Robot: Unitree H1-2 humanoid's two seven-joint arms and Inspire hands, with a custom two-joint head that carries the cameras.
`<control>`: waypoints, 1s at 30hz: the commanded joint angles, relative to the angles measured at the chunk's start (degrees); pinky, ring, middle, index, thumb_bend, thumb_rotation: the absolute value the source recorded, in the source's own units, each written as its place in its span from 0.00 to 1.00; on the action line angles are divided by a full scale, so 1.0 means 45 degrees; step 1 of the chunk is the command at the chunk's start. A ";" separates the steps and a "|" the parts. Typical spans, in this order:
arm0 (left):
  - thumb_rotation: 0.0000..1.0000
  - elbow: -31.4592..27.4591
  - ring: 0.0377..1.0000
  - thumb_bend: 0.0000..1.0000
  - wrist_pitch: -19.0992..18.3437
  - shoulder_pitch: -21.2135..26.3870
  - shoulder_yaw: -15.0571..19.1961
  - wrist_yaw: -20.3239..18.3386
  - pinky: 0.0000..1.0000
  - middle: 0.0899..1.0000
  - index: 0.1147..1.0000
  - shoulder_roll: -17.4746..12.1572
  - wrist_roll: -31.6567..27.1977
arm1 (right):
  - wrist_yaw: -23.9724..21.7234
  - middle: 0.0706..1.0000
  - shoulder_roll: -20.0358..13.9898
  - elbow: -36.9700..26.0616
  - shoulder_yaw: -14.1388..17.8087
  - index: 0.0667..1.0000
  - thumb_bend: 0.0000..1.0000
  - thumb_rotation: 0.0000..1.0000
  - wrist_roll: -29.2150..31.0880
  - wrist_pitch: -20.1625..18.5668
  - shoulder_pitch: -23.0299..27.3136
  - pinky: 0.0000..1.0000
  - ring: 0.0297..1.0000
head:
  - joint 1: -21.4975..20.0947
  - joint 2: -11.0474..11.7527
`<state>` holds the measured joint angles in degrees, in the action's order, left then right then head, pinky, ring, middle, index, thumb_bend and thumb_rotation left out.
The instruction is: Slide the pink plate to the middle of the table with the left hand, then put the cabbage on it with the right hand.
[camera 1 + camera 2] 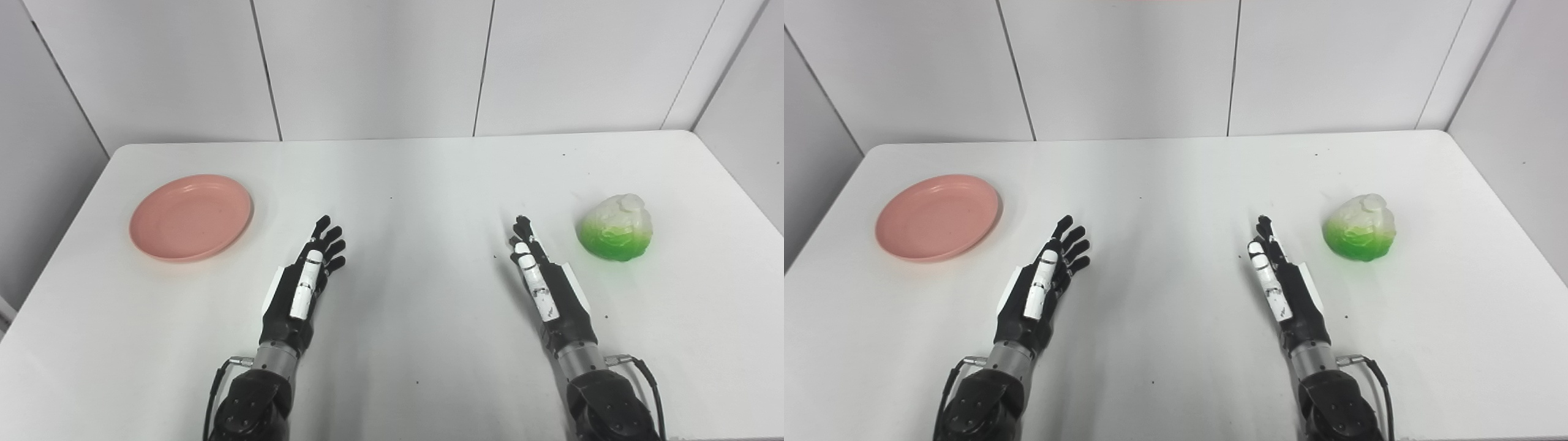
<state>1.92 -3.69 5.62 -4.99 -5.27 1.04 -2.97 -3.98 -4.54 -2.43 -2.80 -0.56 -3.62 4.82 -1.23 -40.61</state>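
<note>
A pink plate [191, 217] lies on the white table [404, 177] at the left. A green and white cabbage [616, 228] sits at the right. My left hand [309, 275] is open and empty, fingers stretched forward, right of the plate and apart from it. My right hand [539, 278] is open and empty, edge-on, left of the cabbage and apart from it. Both also show in the right eye view: the plate [938, 217], the cabbage [1360, 228], the left hand [1044, 283], the right hand [1281, 285].
White wall panels [380, 61] stand behind the table's far edge. A grey wall [747, 110] runs along the right side. Bare tabletop lies between the two hands.
</note>
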 commanded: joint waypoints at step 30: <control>1.00 0.1397 0.91 0.45 0.0329 0.0220 -0.0582 0.0437 0.90 0.93 0.93 0.0633 0.0920 | -0.0696 1.00 -0.0606 0.0291 0.0274 1.00 0.31 1.00 0.0781 0.0357 0.0133 1.00 0.99 | 0.3238 0.1064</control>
<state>4.54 -1.26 6.61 -6.38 -3.89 1.82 0.48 -6.40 -6.89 -1.52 -1.96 2.16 -3.46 4.80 13.36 -35.86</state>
